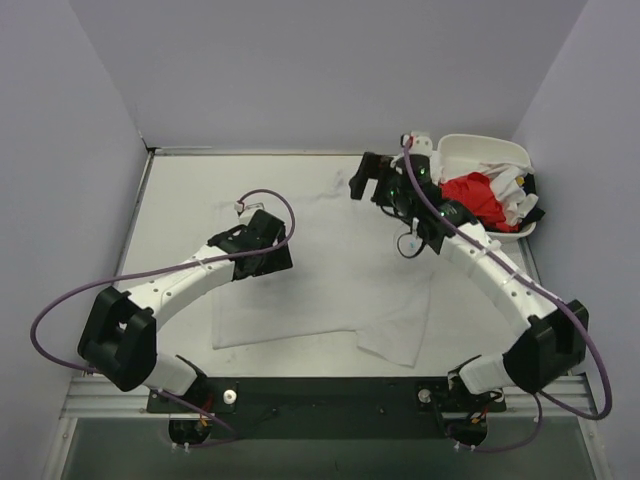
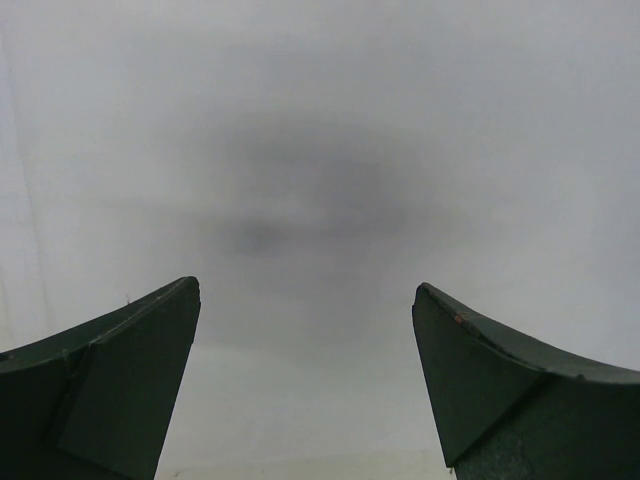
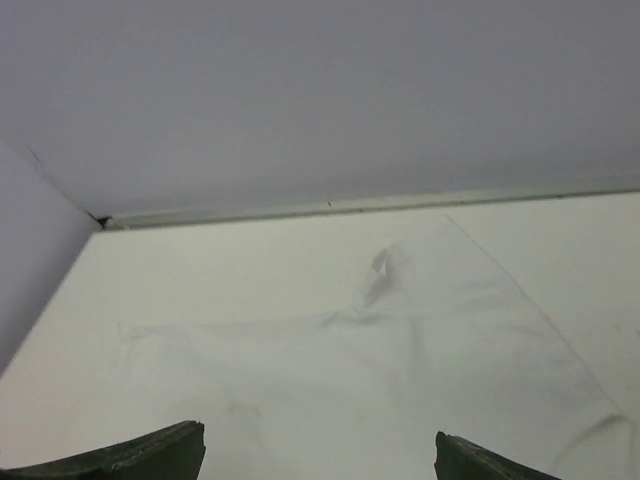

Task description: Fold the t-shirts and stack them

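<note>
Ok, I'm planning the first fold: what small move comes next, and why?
Probably lower the left gripper onto the white t-shirt and pinch its left side. The shirt lies spread flat, both grippers are open and empty, and the left one hangs close over the cloth, the right gripper near its far edge.

Landmark: white t-shirt (image 1: 330, 270) spread flat mid-surface.
Far of it: a bare strip of surface (image 1: 200, 180) runs to the back wall (image 1: 330, 70); free passage.
Left of it: bare surface up to the left wall (image 1: 70, 150); the left arm (image 1: 170, 285) arches over the shirt's left edge.
Right of it: a white tub (image 1: 490, 148) heaped with a red t-shirt (image 1: 478, 192) fills the far corner; the right arm (image 1: 490, 265) crosses before it.
Over its middle: open air between the arms.
Near of it: the dark mounting plate (image 1: 330, 395) bars the edge.
Gaps: left fingers (image 2: 130, 380) and right fingers (image 3: 130, 455) are spread wide.
</note>
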Motion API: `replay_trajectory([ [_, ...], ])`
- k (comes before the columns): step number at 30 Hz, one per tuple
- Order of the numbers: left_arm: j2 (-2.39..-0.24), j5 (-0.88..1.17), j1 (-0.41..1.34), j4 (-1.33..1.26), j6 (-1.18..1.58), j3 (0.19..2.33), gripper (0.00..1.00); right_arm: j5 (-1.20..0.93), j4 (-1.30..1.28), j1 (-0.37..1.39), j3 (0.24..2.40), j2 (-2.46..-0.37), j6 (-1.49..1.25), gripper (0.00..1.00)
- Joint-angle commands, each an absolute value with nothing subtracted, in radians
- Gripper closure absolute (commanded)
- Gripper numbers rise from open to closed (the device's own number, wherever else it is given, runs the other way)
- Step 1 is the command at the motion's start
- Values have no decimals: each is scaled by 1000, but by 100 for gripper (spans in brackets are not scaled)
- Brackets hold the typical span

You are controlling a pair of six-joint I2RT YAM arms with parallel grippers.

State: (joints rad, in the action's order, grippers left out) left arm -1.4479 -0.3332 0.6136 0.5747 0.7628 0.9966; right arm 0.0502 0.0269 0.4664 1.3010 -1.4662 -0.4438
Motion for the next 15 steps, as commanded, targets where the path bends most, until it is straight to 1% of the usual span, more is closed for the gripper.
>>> replay_trajectory([
  [1, -1414, -348, 601, 739, 753, 1107, 3, 261, -337, 494, 1062, -1384, -431, 0],
  [2, -1408, -351, 600, 773, 753, 1118, 3, 259, -345, 497, 975, -1352, -448, 0],
  [4, -1369, -350, 592, 842, 765, 1111, 3, 255, -373, 500, 902, -1252, -510, 1],
  [6, -1321, -300, 562, 851, 778, 1048, 3, 249, -408, 502, 818, -1186, -538, 1],
  [10, -1148, -146, 442, 821, 798, 895, 3, 224, -463, 511, 736, -989, -603, 2],
  [13, -1066, -123, 378, 853, 828, 829, 3, 193, -495, 515, 704, -879, -632, 2],
  [15, -1001, -92, 348, 885, 859, 792, 3, 189, -525, 517, 700, -845, -634, 2],
])
